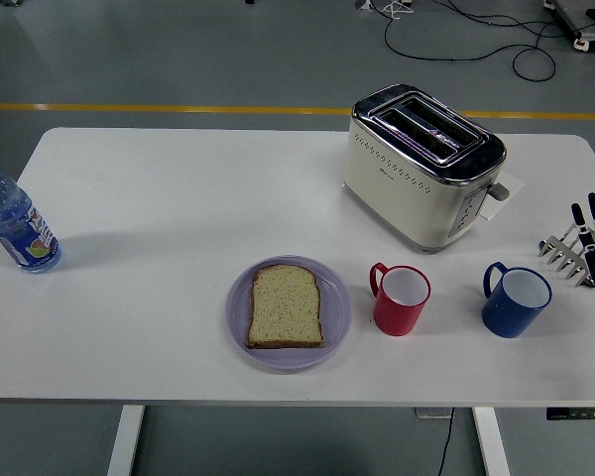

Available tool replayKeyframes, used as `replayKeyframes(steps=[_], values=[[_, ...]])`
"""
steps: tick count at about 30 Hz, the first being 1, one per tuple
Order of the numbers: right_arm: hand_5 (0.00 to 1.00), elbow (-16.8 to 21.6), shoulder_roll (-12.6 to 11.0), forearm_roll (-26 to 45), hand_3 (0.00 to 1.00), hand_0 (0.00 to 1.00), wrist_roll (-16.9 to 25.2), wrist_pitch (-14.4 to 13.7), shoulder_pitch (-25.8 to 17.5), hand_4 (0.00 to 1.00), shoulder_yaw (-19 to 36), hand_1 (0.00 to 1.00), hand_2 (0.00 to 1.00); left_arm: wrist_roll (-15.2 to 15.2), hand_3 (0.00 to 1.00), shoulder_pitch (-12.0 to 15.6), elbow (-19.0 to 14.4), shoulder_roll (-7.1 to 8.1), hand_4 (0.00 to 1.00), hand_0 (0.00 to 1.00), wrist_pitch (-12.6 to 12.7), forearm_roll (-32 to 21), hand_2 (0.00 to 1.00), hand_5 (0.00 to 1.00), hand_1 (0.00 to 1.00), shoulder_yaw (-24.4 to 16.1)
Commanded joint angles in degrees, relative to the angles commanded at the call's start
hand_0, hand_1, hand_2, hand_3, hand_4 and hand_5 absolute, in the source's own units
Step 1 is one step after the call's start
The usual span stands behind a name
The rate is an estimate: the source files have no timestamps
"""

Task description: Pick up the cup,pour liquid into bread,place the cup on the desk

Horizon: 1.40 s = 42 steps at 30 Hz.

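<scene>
White counter (178,188) holds 2 cups: red (402,299) beside the plated bread (287,305), blue (515,299) nearer your right hand (593,248). Its fingers (578,217) are spread, holding nothing, probably readying a grasp. Both handles face left, away from it.
</scene>
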Motion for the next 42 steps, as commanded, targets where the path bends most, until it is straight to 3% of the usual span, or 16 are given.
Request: replayKeyframes(steps=[42], values=[[0.271,1.24,0.86,0.17,0.606,0.659,0.89,-0.38,1.29,0.523,2.54,0.618,0.644,0.08,0.534,-1.57,0.19,0.37,0.305,0.647,-0.01,0.31,0.656,0.767,0.656,-1.35]])
